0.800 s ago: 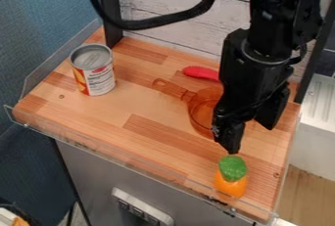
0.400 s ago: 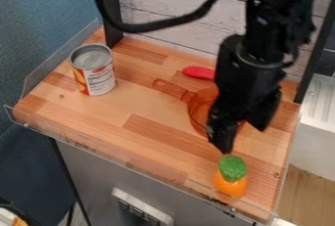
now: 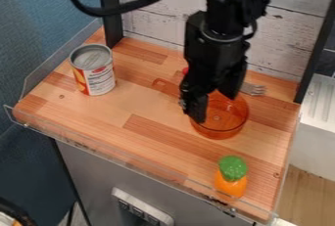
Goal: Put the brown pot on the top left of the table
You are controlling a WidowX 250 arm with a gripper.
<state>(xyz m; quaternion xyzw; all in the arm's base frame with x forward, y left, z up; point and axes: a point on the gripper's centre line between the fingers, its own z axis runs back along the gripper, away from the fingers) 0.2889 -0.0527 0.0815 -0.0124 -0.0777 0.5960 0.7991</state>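
Observation:
The black gripper (image 3: 214, 106) hangs over the left part of the pot, its two fingers spread apart and open. The pot (image 3: 229, 122) is a see-through orange-brown one, upright on the wooden table (image 3: 154, 144) right of centre. Its handle points to the upper left and is partly hidden behind the gripper. One fingertip overlaps the pot's left rim in the view; whether it touches the rim I cannot tell.
A can (image 3: 93, 69) stands at the table's upper left. A fork (image 3: 254, 89) with a red handle lies behind the gripper, partly covered. An orange toy with a green top (image 3: 231, 176) is near the front right edge. Low clear walls line the left and front edges.
The gripper has moved left and up in the view, from over the pot's right and front part to its left part. More of the pot and the fork's tines are uncovered.

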